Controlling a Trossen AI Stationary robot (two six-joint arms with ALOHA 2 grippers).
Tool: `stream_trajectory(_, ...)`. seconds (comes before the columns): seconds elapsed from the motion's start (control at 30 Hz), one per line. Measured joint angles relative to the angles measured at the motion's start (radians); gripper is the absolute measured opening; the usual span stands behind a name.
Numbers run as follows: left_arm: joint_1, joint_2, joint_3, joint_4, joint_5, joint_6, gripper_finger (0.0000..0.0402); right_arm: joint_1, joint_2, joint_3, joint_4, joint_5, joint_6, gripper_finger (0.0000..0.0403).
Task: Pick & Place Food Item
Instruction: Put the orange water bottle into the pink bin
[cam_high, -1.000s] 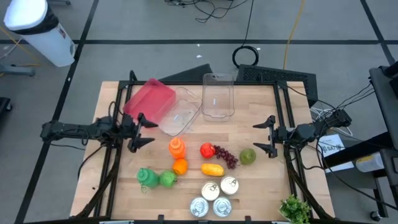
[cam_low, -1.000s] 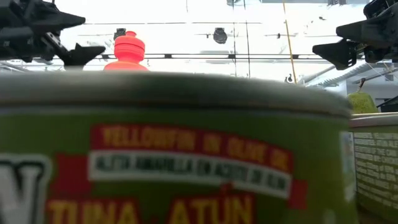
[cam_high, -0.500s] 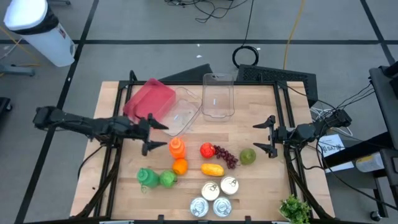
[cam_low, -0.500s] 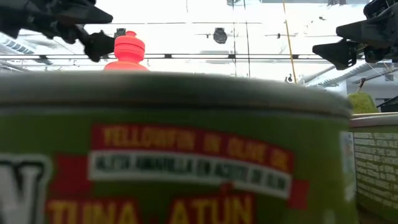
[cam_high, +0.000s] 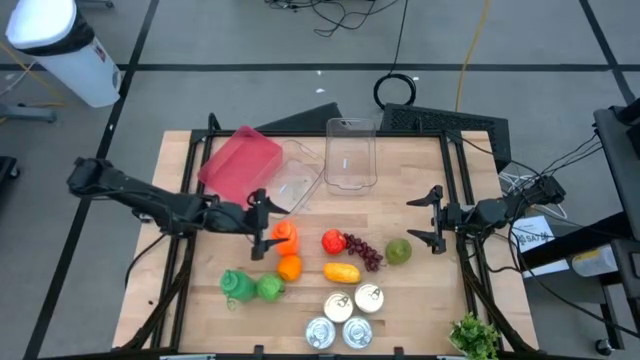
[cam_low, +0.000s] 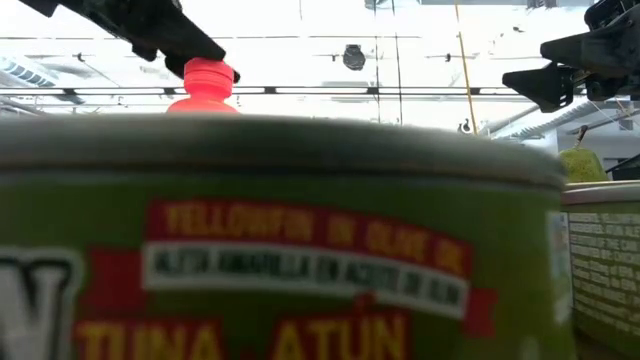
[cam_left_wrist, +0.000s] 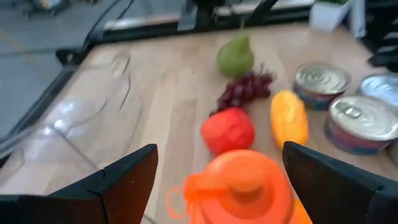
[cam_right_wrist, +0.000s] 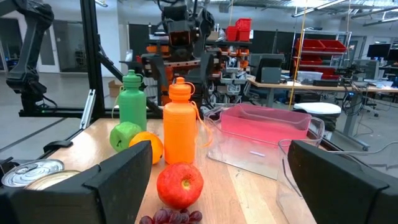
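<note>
An upright orange bottle (cam_high: 285, 238) stands mid-table, among a red fruit (cam_high: 333, 241), dark grapes (cam_high: 364, 252), a green pear (cam_high: 399, 251), a yellow fruit (cam_high: 342, 272) and an orange (cam_high: 290, 268). My left gripper (cam_high: 262, 226) is open just left of the bottle's top. In the left wrist view the bottle's cap (cam_left_wrist: 245, 183) shows low between the two spread fingers, which stand apart from it. My right gripper (cam_high: 432, 215) waits open at the table's right side, near the pear.
A green bottle (cam_high: 236, 285) and a green apple (cam_high: 270, 288) lie near the front left. Several tins (cam_high: 345, 315) stand at the front, one filling the low view (cam_low: 280, 240). A pink bin (cam_high: 240, 163) and two clear bins (cam_high: 350, 153) sit at the back.
My left gripper has travelled from the table's left edge toward the right, rolling as it went. It now stands beside the orange bottle's top and has stayed open. Nothing on the table has moved.
</note>
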Motion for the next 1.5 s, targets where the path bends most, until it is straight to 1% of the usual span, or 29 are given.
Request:
stream_trajectory(0.23, 0.000, 0.038, 0.013, -0.088, -0.004, -0.077, 0.0356, 0.000, 0.000, 0.000, 0.000, 0.000, 0.000, 0.0357)
stream_trajectory(0.43, -0.003, 0.043, 0.015, -0.102, -0.004, -0.112, 0.0353, 0.000, 0.000, 0.000, 0.000, 0.000, 0.000, 0.0357)
stream_trajectory(0.47, -0.005, 0.042, 0.015, -0.102, -0.004, -0.110, 0.0346, 0.000, 0.000, 0.000, 0.000, 0.000, 0.000, 0.0357)
stream_trajectory(0.53, -0.010, 0.043, 0.015, -0.102, -0.003, -0.091, 0.0321, 0.000, 0.000, 0.000, 0.000, 0.000, 0.000, 0.0357)
stream_trajectory(0.7, -0.013, 0.042, 0.015, -0.098, 0.002, -0.095, 0.0226, 0.000, 0.000, 0.000, 0.000, 0.000, 0.000, 0.0357)
stream_trajectory(0.73, -0.013, 0.042, 0.015, -0.096, 0.003, -0.101, 0.0218, 0.000, 0.000, 0.000, 0.000, 0.000, 0.000, 0.0357)
stream_trajectory(0.87, -0.013, 0.041, 0.025, -0.065, 0.004, -0.118, 0.0218, 0.000, 0.000, 0.000, -0.001, 0.000, 0.000, 0.0357)
stream_trajectory(0.97, -0.013, 0.017, 0.053, -0.051, 0.003, -0.108, 0.0218, 0.000, 0.000, 0.000, -0.001, 0.000, 0.000, 0.0357)
stream_trajectory(1.03, -0.013, -0.006, 0.081, -0.048, -0.029, -0.086, 0.0218, 0.000, 0.000, 0.000, -0.001, 0.000, 0.000, 0.0357)
stream_trajectory(1.07, -0.013, -0.021, 0.097, -0.054, -0.063, -0.079, 0.0220, 0.000, 0.000, 0.000, -0.001, 0.000, 0.000, 0.0357)
stream_trajectory(1.2, 0.006, -0.099, 0.206, -0.170, -0.272, -0.082, 0.0243, 0.000, 0.000, 0.000, -0.001, 0.000, 0.000, 0.0357)
stream_trajectory(1.3, 0.035, -0.149, 0.289, -0.277, -0.394, -0.032, 0.0243, 0.000, 0.000, 0.000, -0.001, 0.000, 0.000, 0.0357)
stream_trajectory(1.4, 0.091, -0.191, 0.332, -0.304, -0.452, 0.025, 0.0228, 0.000, 0.000, 0.000, -0.001, 0.000, 0.000, 0.0357)
stream_trajectory(1.5, 0.185, -0.229, 0.336, -0.309, -0.478, 0.045, 0.0221, 0.000, 0.000, 0.000, -0.001, 0.000, 0.000, 0.0357)
